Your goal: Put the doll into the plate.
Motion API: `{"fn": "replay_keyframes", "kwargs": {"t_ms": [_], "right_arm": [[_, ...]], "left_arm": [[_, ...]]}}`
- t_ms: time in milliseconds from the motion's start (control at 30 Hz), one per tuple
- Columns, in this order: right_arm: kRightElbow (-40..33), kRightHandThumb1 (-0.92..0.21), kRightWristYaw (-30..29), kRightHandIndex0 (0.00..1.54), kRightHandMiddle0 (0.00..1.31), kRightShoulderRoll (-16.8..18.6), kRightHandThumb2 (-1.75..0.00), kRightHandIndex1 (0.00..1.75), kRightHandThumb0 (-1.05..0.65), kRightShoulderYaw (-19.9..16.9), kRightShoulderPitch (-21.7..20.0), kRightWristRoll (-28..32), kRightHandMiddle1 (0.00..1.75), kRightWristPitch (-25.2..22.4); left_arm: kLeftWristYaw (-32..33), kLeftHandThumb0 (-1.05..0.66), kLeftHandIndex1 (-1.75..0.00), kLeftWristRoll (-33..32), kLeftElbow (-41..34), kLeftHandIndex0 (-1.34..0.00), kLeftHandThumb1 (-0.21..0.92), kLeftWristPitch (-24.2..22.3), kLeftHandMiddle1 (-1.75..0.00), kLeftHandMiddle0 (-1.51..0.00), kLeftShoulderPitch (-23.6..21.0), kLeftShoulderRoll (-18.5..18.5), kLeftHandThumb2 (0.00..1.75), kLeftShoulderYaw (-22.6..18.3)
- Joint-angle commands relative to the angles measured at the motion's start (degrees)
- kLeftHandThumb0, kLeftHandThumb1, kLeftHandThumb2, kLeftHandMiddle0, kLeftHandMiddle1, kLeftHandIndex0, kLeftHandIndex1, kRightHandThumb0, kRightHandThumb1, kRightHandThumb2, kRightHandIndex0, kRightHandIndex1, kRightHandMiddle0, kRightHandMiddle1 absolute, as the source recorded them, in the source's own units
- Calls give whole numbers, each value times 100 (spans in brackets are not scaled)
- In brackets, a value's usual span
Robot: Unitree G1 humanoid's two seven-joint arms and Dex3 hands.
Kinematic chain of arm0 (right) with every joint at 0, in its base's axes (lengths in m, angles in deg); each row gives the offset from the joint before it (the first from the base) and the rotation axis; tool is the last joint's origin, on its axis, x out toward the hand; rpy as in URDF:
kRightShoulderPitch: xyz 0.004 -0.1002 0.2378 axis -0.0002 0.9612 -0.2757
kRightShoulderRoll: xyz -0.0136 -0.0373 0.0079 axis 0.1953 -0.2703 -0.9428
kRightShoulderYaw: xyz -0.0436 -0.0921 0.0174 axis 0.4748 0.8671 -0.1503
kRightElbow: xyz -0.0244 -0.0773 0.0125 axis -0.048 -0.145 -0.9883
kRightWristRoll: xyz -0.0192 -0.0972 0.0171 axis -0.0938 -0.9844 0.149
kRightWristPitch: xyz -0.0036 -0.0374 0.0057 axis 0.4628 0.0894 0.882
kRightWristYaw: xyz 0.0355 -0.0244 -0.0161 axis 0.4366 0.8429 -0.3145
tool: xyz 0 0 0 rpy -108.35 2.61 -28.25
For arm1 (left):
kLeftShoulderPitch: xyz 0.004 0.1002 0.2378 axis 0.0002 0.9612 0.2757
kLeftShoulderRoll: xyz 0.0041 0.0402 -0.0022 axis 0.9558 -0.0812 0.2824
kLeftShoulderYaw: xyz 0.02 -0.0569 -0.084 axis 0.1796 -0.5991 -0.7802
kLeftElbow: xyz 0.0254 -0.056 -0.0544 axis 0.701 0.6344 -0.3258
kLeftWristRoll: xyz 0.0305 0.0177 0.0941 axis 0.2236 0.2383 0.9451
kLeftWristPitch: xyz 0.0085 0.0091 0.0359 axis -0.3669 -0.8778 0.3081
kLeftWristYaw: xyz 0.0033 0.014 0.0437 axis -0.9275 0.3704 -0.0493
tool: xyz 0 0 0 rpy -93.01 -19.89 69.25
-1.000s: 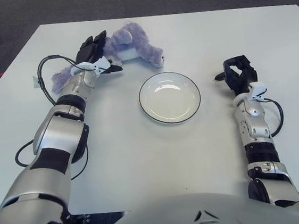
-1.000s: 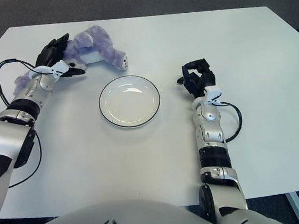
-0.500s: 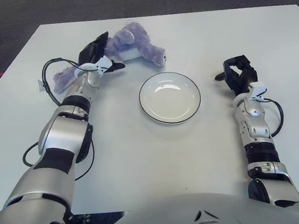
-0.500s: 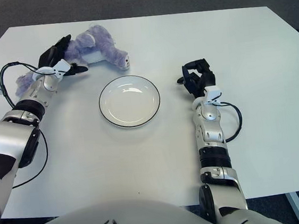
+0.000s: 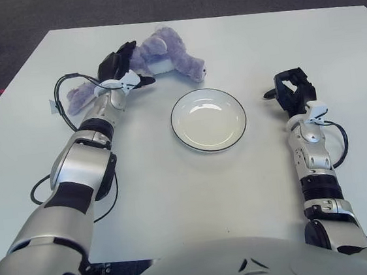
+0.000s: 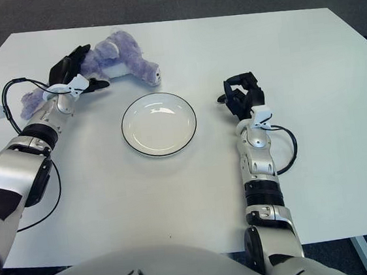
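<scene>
Doll: the soft purple plush doll is lying toward the far left corner of the white surface, well outside the plate.
Plate: the round white plate with a thin dark rim is sitting empty near the middle of the surface, nearer than the doll and to its right.
Left hand: the left hand is reaching over the doll's left part, its dark fingers lying against the fur; whether they are truly closing on it I cannot tell.
Right hand: the right hand is showing to the right of the plate, apart from it, fingers curled inward and gripping nothing.
Progress: judging by this, the grasp is only being set up; the lift, the carry and the drop into the plate are all waiting.
Surroundings: a black cable is looping by the left wrist.
Obstacles: nothing is standing between doll and plate.
</scene>
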Motion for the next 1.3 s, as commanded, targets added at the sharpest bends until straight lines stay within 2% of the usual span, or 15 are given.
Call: {"fn": "replay_keyframes", "kwargs": {"t_ms": [0, 200, 300, 467, 733, 767, 867, 900, 933, 967, 1067, 1167, 1267], "right_arm": [[136, -92, 12, 73, 35, 113, -38, 139, -35, -38, 308, 79, 159, 54], [135, -92, 20, 73, 35, 109, -37, 139, -35, -43, 314, 81, 159, 64], [142, -92, 21, 73, 35, 104, -37, 140, -35, -45, 309, 77, 159, 66], [149, -92, 23, 73, 35, 100, -37, 139, -35, -47, 306, 72, 159, 70], [128, -92, 12, 72, 35, 102, -38, 139, -35, -39, 297, 57, 159, 43], [115, -92, 9, 72, 35, 103, -38, 139, -35, -37, 299, 54, 159, 33], [90, -92, 0, 72, 35, 106, -38, 139, -35, -32, 304, 47, 160, 16], [84, -92, -1, 72, 35, 105, -38, 139, -35, -31, 304, 44, 160, 13], [79, -92, -2, 72, 34, 102, -38, 139, -35, -30, 303, 40, 160, 11], [77, -92, -3, 72, 34, 99, -38, 139, -35, -29, 303, 38, 160, 10], [75, -92, -4, 72, 34, 96, -39, 139, -35, -24, 303, 26, 160, 16], [95, -92, -8, 73, 34, 91, -39, 138, -35, -11, 291, 2, 161, 35], [115, -92, -7, 73, 33, 82, -39, 138, -35, -6, 274, -16, 161, 47]], "left_arm": [[37, -23, -131, 10, 32, -15, 79, 50, -145, -7, 101, -41, 1, -16], [286, -20, -138, 167, 37, -11, 80, -81, -155, -3, 101, -54, 0, 111], [812, -20, -137, 549, 51, -12, 79, -433, -157, -2, 79, -48, 0, 416], [1262, -22, -126, 865, 77, -21, 77, -794, -153, -4, 55, -62, 0, 672], [1606, -21, -124, 1169, 105, -29, 77, -1221, -151, -6, 21, -77, 0, 960], [1660, -20, -127, 1242, 104, -29, 77, -1245, -151, -7, 21, -62, 0, 1033], [1761, 2, -159, 1372, 103, -27, 85, -1276, -159, -8, 20, -29, 3, 1174], [1792, 5, -162, 1425, 102, -27, 85, -1265, -161, -8, 21, -14, 4, 1226], [1819, 13, -167, 1470, 102, -28, 87, -1251, -166, -11, 22, 0, 10, 1275], [1837, 18, -169, 1497, 103, -27, 82, -1241, -169, -13, 22, 8, 25, 1307], [1864, 25, -173, 1538, 106, -27, 69, -1192, -173, -17, 27, 29, 61, 1360], [1856, 28, -174, 1559, 108, -26, 58, -1068, -174, -20, 41, 64, 86, 1394], [1843, 28, -174, 1555, 112, -25, 54, -995, -174, -23, 46, 83, 96, 1415]]}}
